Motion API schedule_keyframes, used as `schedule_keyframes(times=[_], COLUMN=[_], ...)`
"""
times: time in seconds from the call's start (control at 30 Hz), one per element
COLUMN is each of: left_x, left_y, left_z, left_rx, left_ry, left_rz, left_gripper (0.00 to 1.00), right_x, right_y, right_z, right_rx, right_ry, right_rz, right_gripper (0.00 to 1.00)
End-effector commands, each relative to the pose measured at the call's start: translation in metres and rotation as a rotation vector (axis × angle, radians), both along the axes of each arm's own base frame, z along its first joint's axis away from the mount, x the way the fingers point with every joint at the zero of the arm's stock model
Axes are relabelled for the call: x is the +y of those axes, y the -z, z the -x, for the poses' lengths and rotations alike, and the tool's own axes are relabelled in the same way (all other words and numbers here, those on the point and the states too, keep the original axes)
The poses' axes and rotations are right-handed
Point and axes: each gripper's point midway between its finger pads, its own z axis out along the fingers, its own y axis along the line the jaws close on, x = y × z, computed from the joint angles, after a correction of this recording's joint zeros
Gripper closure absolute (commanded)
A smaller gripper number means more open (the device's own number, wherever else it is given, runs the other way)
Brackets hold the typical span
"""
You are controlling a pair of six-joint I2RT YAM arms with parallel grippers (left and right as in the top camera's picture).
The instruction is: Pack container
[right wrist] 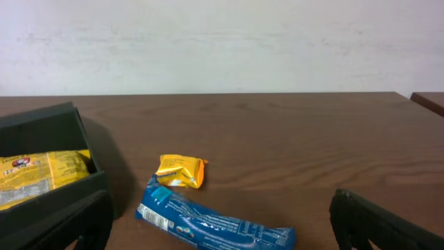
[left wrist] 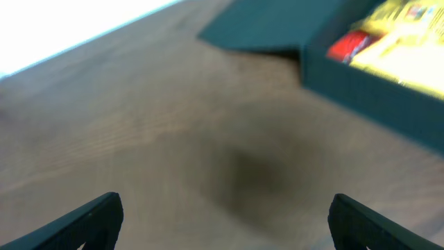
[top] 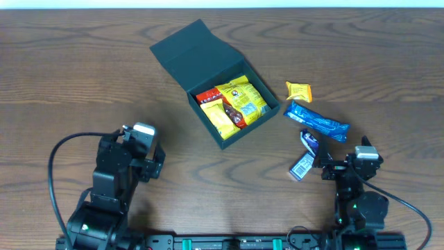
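Nearby — blue packet [top: 317, 122], orange packet [top: 299, 91] lie beside open container [top: 182, 50].

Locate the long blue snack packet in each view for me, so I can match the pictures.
Overhead: the blue packet lies right of centre, to the right of the container.
Left wrist: not in it.
Right wrist: bottom centre, just below the small yellow packet.
Shared landmark: the container, top right in the left wrist view, at the left edge in the right wrist view.

Square dark teal cardboard box [top: 189, 48], lid open, holding yellow and red snack packets [top: 236, 103]; small orange packet [top: 299, 91] and blue wrapper [top: 316, 122] beside it.
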Motion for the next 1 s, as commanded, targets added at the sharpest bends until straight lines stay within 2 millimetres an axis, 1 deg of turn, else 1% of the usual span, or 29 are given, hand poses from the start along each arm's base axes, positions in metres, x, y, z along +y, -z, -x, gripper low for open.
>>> schedule_keyframes(times=[0.0,0.13,0.23,0.3,0.33,0.4,0.43,0.47,0.57,0.63,0.73,0.87,0.97], left_x=[0.014,0.018,0.021,0.022,0.023,0.023,0.023,0.023,0.023,0.023,0.023,0.023,0.023], left_y=[0.011,0.031,0.040,0.045,0.046,0.047,0.047,0.047,0.048,0.048,0.048,0.048,0.048], left_z=[0.007,0.024,0.034,0.039,0.040,0.041,0.041,0.042,0.043,0.043,0.043,0.043,0.043], left_rx=[0.047,0.154,0.206,0.237,0.242,0.249,0.250,0.252,0.256,0.257,0.257,0.257,0.257], left_ry=[-0.041,-0.038,-0.037,-0.036,-0.036,-0.035,-0.035,-0.035,-0.035,-0.035,-0.035,-0.035,-0.035], left_rz=[-0.066,-0.097,-0.112,-0.121,-0.123,-0.125,-0.125,-0.126,-0.127,-0.127,-0.127,-0.127,-0.127], left_gripper=[0.05,0.05,0.05,0.05,0.05,0.05,0.05,0.05,0.05,0.05,0.05,0.05,0.05], right_x=[0.002,0.002,0.002,0.001,0.008,0.030,0.035,0.036,0.034,0.033,0.032,0.032,0.032], right_y=[0.001,0.001,0.001,-0.007,-0.018,-0.036,-0.039,-0.039,-0.029,-0.033,-0.048,-0.078,-0.090], right_z=[0.000,0.000,0.000,0.000,-0.001,0.002,0.003,0.003,0.004,0.004,-0.001,-0.016,-0.022], right_rx=[0.001,0.001,0.001,-0.032,-0.075,-0.144,-0.149,-0.135,-0.015,0.033,0.107,0.269,0.386], right_ry=[-0.007,-0.007,-0.008,0.000,-0.042,-0.173,-0.202,-0.207,-0.197,-0.195,-0.193,-0.198,-0.211], right_rz=[-0.014,-0.014,-0.014,-0.016,-0.031,0.004,0.008,0.006,0.028,0.040,0.052,0.033,0.045], right_gripper=[0.01,0.01,0.01,0.01,0.01,0.01,0.01,0.01,0.01,0.01,0.01,0.01,0.01])
